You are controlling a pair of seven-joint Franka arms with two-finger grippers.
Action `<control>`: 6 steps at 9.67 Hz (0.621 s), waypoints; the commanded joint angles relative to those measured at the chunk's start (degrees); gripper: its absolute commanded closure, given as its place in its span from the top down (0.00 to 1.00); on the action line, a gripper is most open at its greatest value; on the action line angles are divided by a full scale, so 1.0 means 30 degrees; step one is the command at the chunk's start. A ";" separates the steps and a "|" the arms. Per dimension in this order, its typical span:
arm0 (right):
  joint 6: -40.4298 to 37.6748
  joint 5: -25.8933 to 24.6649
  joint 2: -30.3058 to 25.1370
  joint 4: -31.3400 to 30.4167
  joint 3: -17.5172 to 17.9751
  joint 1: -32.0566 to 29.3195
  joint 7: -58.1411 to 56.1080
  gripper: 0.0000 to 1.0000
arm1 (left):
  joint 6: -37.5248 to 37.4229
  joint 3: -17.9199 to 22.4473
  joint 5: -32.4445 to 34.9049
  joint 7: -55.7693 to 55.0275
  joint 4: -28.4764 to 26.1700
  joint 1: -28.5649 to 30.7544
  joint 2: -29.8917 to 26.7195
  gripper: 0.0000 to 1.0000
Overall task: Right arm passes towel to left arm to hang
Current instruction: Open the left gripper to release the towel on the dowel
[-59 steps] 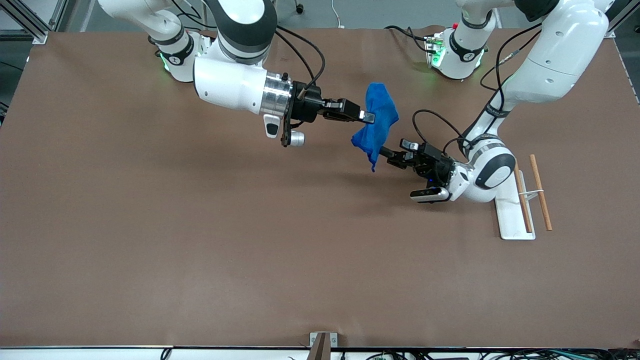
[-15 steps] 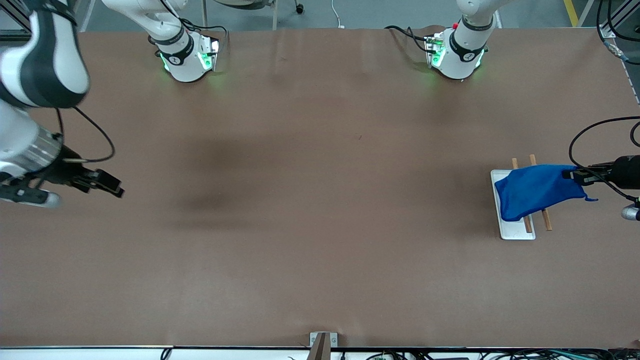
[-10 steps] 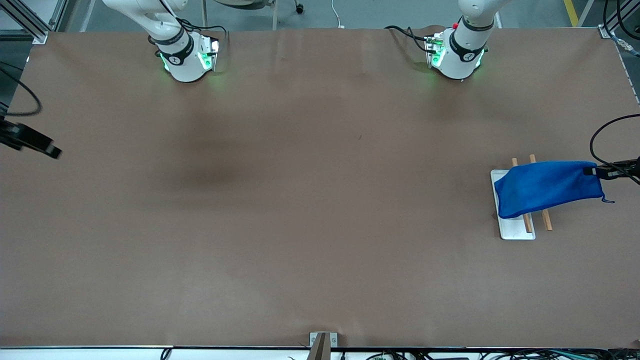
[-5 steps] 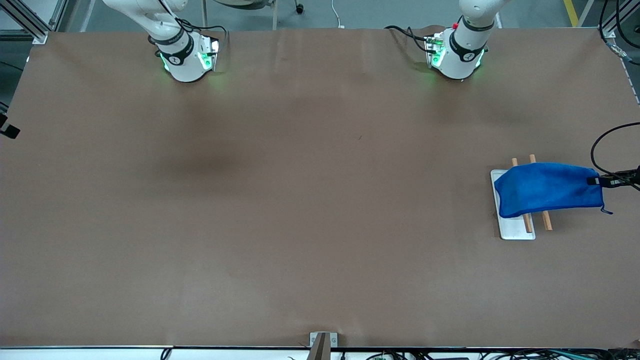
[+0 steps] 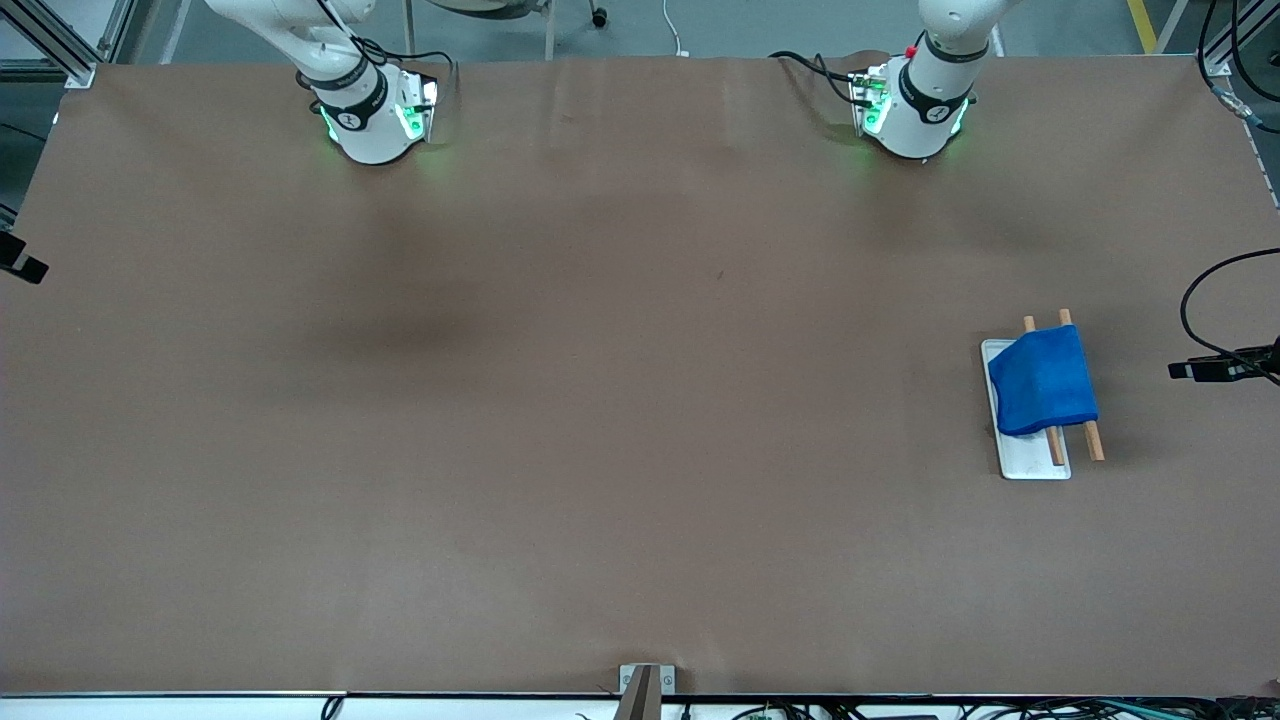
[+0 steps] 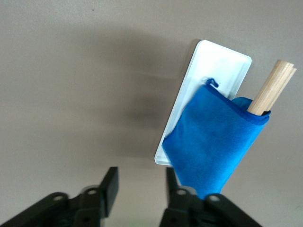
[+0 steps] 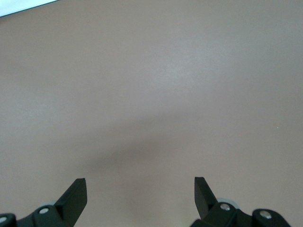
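Front view: towel [image 5: 1043, 381] apparently draped on rack [image 5: 1027, 462], apart from released left gripper [image 5: 1192, 370].

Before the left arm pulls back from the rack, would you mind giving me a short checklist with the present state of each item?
1. Towel draped over the wooden rails of the rack: ok.
2. Left claw released from the towel, fingers apart with nothing between them: ok.
3. Left claw apart from the rack, toward the left arm's end of the table: ok.
4. Rack's white base flat on the table: ok.
5. Right claw open and empty over bare table at the right arm's end, waiting: ok.
6. Towel hanging evenly on both sides of the rails: cannot tell.
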 commanded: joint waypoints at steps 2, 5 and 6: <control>0.0067 -0.0618 -0.0138 -0.0082 0.0327 0.0346 -0.0159 1.00 | 0.0147 -0.0569 0.0346 -0.1187 -0.0196 -0.0181 -0.1164 1.00; 0.0097 -0.1147 -0.0138 -0.0081 0.0621 0.0672 0.0134 1.00 | -0.0174 -0.2790 0.0521 -0.4116 -0.0225 -0.0212 -0.3068 1.00; 0.0184 -0.1146 -0.0138 -0.0081 0.0592 0.0643 0.0134 1.00 | -0.0291 -0.3611 0.0551 -0.4736 -0.0225 -0.0212 -0.3567 1.00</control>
